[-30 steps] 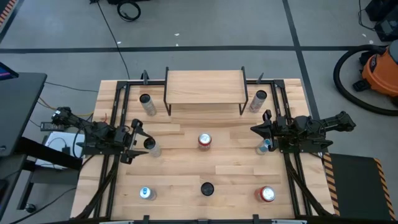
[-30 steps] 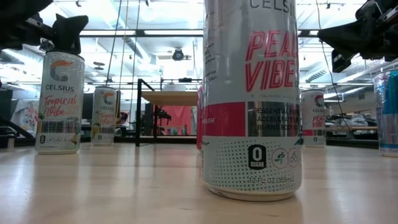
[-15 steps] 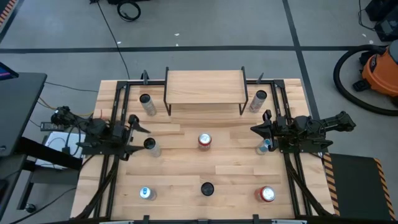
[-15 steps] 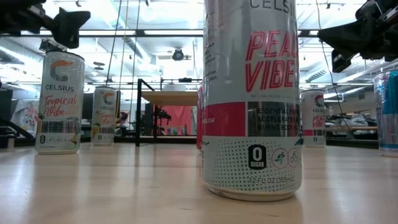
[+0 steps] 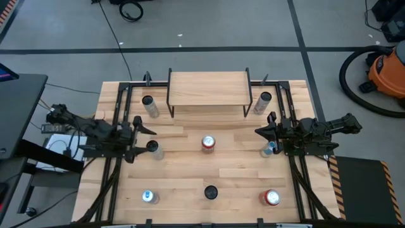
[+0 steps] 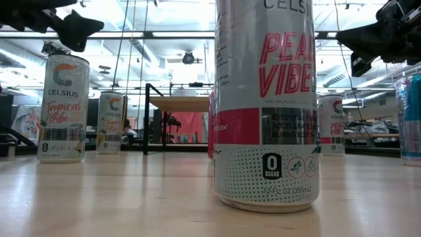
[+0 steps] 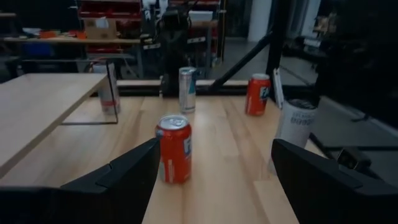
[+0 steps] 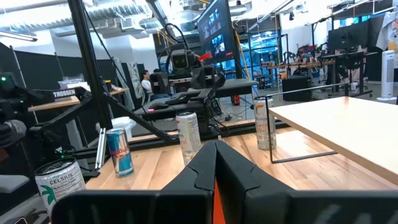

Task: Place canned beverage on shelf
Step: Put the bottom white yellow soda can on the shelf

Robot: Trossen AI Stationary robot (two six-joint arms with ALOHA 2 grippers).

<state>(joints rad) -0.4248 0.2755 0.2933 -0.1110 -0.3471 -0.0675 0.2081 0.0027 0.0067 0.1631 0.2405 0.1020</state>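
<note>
One second on, the left tool [image 5: 137,140], fingers spread wide, has backed off the tall can [image 5: 154,149] standing on the table [image 5: 240,180]; right tool [image 5: 261,131] pinched together, shelf [image 5: 207,88] bare.

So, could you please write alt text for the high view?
Seen from above, a wooden table holds eight scattered cans and an empty shelf at its far edge. The left pincer is open beside a can; the right pincer waits shut.
</note>
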